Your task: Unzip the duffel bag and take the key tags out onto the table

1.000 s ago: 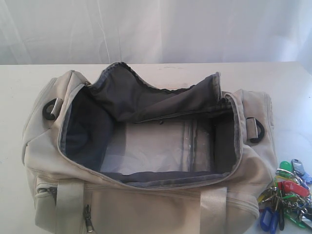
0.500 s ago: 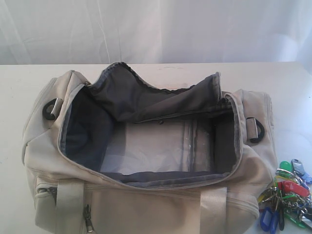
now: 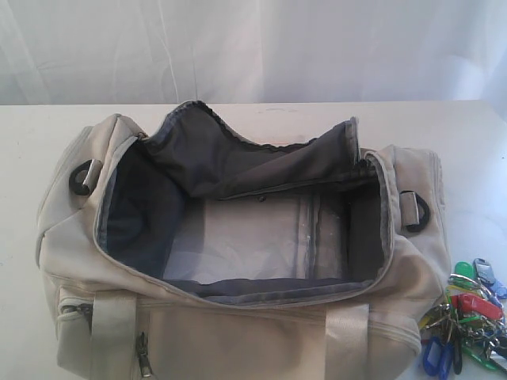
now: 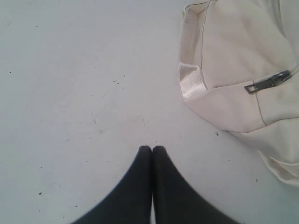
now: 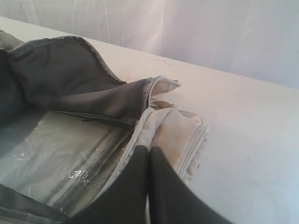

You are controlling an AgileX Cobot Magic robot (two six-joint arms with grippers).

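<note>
Two grippers show only in their own wrist cameras; neither arm appears in the exterior view. The left gripper (image 4: 152, 148) points down at the bare white table (image 4: 70, 93), its dark fingers pressed tip to tip and holding nothing. It sits beside one beige end of the duffel bag (image 4: 233, 70), clear of the fabric and near a grey zipper pull (image 4: 266, 82). Whether the tips touch the tabletop cannot be told.

The right gripper (image 5: 149, 148) is likewise pinched together and holds nothing. It is aimed at the bag's end, where the pale rim (image 5: 173, 130) folds beside the dark grey lining (image 5: 60, 79). Its tips overlap that rim in the wrist view, but contact cannot be judged. A clear plastic sheet (image 5: 56, 158) lies on the bag's floor.

From the exterior view, the duffel bag (image 3: 261, 340) stands on the table (image 3: 32, 158) with its main zipper undone and its mouth gaping wide. A black D-ring sits at each end (image 3: 79, 178) (image 3: 417, 212), and two webbing straps (image 3: 111, 332) run down the near side. The key tags (image 3: 467, 321), a bunch of red, green and blue, lie on the table just beside the bag's right end, partly cut off by the frame edge.
</note>
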